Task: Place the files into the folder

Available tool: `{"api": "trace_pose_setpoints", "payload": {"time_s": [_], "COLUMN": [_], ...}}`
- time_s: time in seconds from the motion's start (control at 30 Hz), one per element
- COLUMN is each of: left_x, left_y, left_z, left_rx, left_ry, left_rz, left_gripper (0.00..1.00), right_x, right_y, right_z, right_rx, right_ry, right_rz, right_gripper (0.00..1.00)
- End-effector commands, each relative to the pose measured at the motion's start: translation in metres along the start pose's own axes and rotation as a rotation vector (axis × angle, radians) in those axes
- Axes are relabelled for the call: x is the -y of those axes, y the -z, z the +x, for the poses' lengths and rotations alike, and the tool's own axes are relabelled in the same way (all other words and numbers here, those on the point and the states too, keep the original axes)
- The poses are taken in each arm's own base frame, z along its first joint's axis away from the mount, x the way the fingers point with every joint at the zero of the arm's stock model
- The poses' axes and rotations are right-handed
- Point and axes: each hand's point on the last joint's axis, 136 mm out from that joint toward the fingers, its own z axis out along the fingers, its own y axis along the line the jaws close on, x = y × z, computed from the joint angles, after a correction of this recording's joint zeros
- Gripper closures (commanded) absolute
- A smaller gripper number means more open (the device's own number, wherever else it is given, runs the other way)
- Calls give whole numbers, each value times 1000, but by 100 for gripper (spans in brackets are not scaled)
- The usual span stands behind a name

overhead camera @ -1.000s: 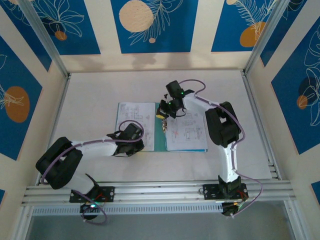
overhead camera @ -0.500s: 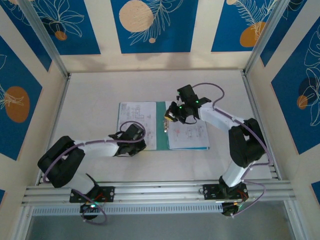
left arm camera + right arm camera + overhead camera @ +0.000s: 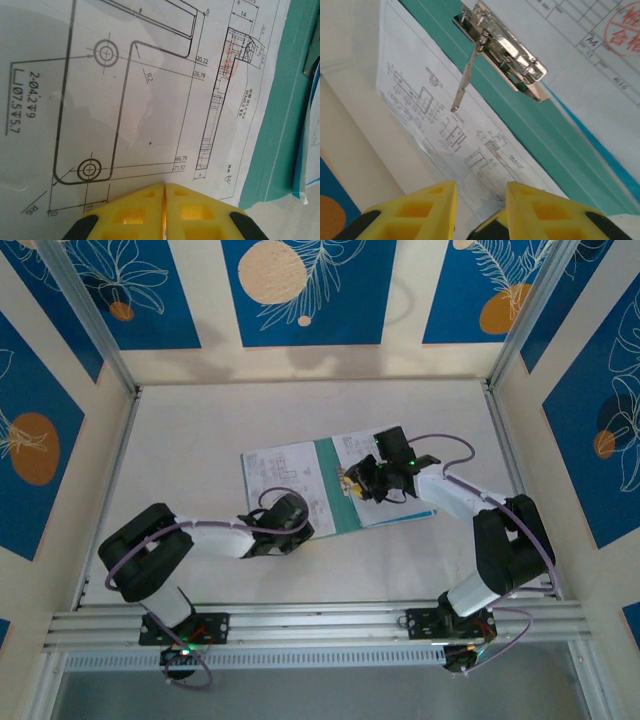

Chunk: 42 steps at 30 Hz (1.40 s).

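Left wrist view: closed left hand (image 3: 164, 192) over files (image 3: 100, 115), folder (image 3: 280, 125) alongside.

The top camera sits high behind the arm bases (image 3: 185, 628), looking down on the whole table (image 3: 190, 430). The left wrist camera hangs close over a printed sheet (image 3: 125, 100), folder (image 3: 277, 130) edge at 3 o'clock. The right wrist camera, seemingly farther back, slants across the folder's clip (image 3: 502, 42). All three share the folder.

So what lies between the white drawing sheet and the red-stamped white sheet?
A strip of the flat teal-green card folder, bearing a silver metal spring clip; the right wrist view shows it most clearly.
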Motion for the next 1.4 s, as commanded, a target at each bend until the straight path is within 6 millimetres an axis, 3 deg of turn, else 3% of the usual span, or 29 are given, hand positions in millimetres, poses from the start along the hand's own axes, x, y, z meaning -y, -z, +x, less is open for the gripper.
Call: {"api": "trace_pose_setpoints", "payload": {"time_s": [0.0,0.17,0.43,0.87,1.37], "left_x": [-34,-31,-22,-9,-5], "left_y": [-9,-11,-17,-24,-26], "left_z": [14,17,24,38,42], "left_rx": [-35,-41,-55,-70,-79], "left_ry": [7,3,-12,-38,-54], "left_rz": [-117,-106,-91,-78,-82], "left_gripper": [92,92,92,93,93], "right_x": [-10,-15,-9,-4,-6], "right_y": [-3,-14,-30,-32,-36], "right_z": [-6,-17,-27,-43,-47], "right_rx": [22,41,37,51,37], "right_ry": [-98,-150,-208,-220,-215], "right_rz": [-54,-76,-53,-57,-64], "right_gripper": [64,60,64,68,75]}}
